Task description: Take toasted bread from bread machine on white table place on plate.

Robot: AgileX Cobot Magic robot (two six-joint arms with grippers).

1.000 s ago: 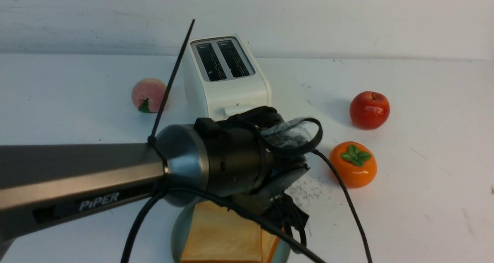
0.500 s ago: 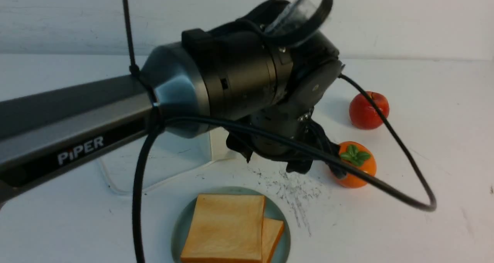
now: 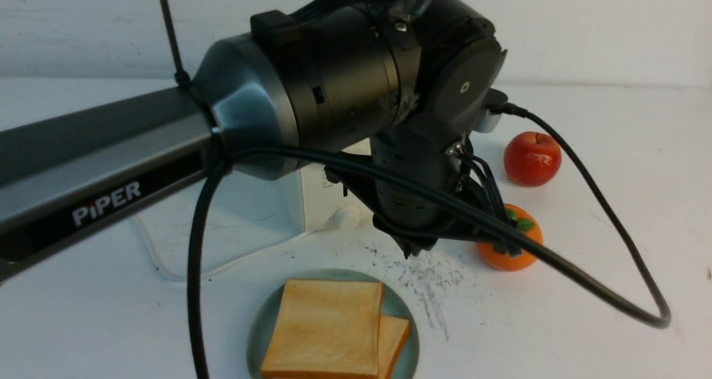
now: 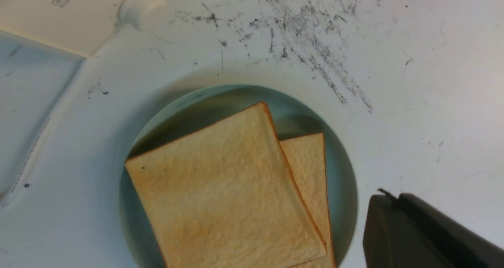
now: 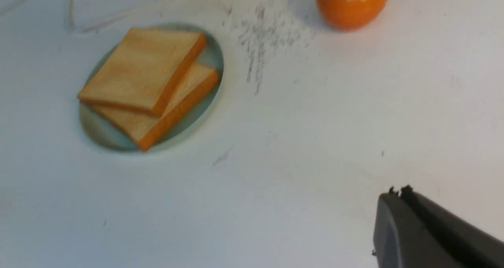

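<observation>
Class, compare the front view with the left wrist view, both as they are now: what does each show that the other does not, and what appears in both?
Only the front view: the red apple, the orange persimmon, and the left arm with its printed lettering.

Only the left wrist view: a clear look at the fingers of the left tool, shut, beside the plate in that picture.

Both: two overlapping slices of toast on the plate, the toaster's knob, and dark scuff marks on the table.

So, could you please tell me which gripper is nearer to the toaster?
The left gripper: it hovers near the front of the toaster, its arm partly hiding it; the right gripper is farther off, outside the front view.
</observation>
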